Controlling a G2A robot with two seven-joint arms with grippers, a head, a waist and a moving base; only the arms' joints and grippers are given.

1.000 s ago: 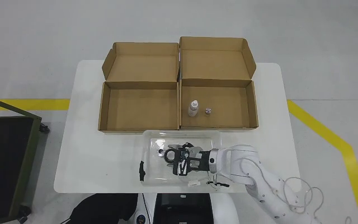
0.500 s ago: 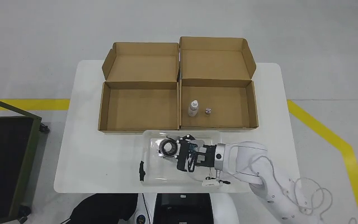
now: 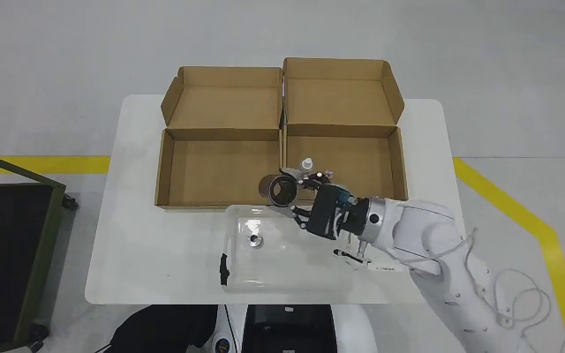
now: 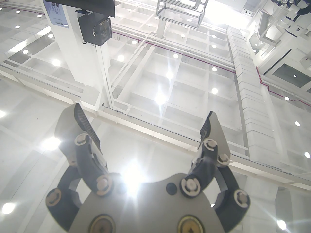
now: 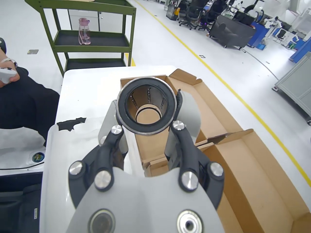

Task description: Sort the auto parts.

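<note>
**Bearing sleeve in transit, held over the near box walls**

**Gripper state.** The right gripper [image 5: 147,109] is clamped on a bearing sleeve [image 5: 146,130], one finger on each side of its barrel, and the sleeve sits well out toward the fingertips. The left gripper [image 4: 143,112] is spread wide with nothing between its fingers, and it is turned up toward the ceiling.

**Location.** In the top view the bearing sleeve [image 3: 282,188] is held in the air, touching nothing. It is about midway between the table's [image 3: 132,247] left and right edges, over the spot where the near walls of the left box [image 3: 221,172] and the right box [image 3: 362,172] meet. The clear tray [image 3: 282,265] lies by the table's near edge with one small metal part [image 3: 255,238] left in it. The right box holds a white part [image 3: 305,166] and a small round part [image 3: 328,173].

**Orientation.** The sleeve is a short hollow cylinder. Its long axis runs in line with the gripper's reach and is tilted. The right wrist view looks straight down the bore onto cardboard, so the far end appears to be aimed at the left box's floor near its near right corner.

**Step in hand (judgement).** The pick is done and the carry to a box is under way. The sleeve's heading suggests the left box.

**Next move (judgement).** The sleeve has to go past the near wall, come down close to the floor, and only then be let go. It is round and will likely roll if dropped from height.
</note>
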